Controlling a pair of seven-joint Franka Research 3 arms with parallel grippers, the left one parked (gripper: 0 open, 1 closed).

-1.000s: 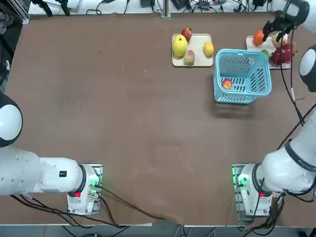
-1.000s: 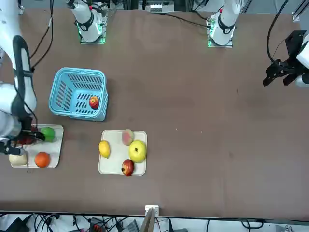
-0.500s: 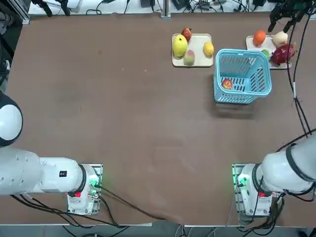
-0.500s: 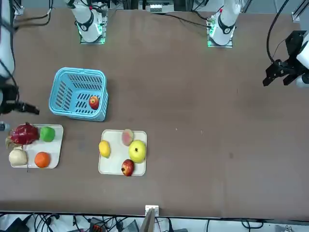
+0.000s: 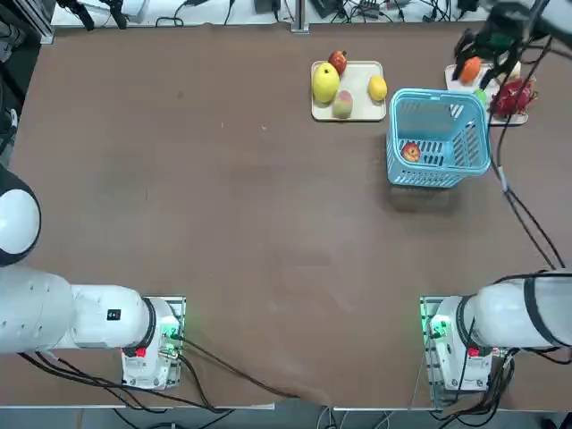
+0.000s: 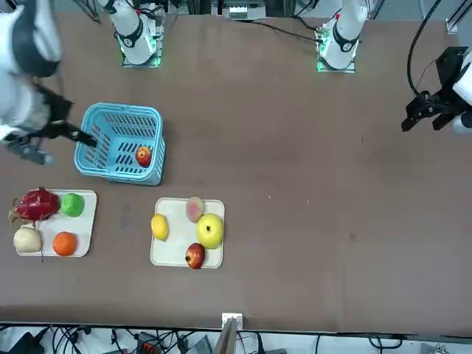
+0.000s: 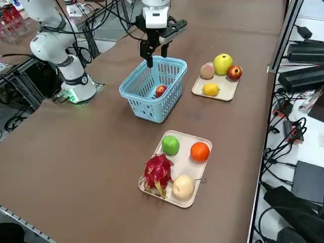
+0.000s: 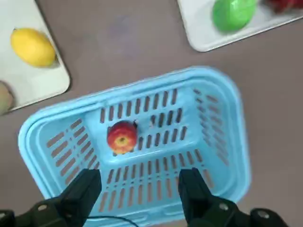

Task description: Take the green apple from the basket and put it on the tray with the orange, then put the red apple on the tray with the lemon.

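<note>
The green apple (image 7: 170,145) lies on the pale tray (image 7: 185,163) next to the orange (image 7: 200,151). Inside the light blue basket (image 7: 147,109) the red apple (image 7: 160,91) rests on the floor by one wall. My right gripper (image 7: 157,54) hangs open above the basket's far rim with nothing between its fingers. In the right wrist view the red apple (image 8: 122,137) sits just beyond the fingertips (image 8: 86,183). The lemon (image 7: 210,89) lies on the cream-beige tray (image 7: 226,85) beyond the basket.
A spiky magenta fruit (image 7: 158,172) and a pale beige round fruit (image 7: 183,187) share the pale tray. A big yellow fruit (image 7: 222,64), a peach-coloured fruit (image 7: 206,71) and a dark red apple (image 7: 234,72) crowd the cream tray. The table's edge runs close beside both trays.
My right gripper has left the pale tray, where the green apple stays, and swung over to the basket. It stayed open throughout.
</note>
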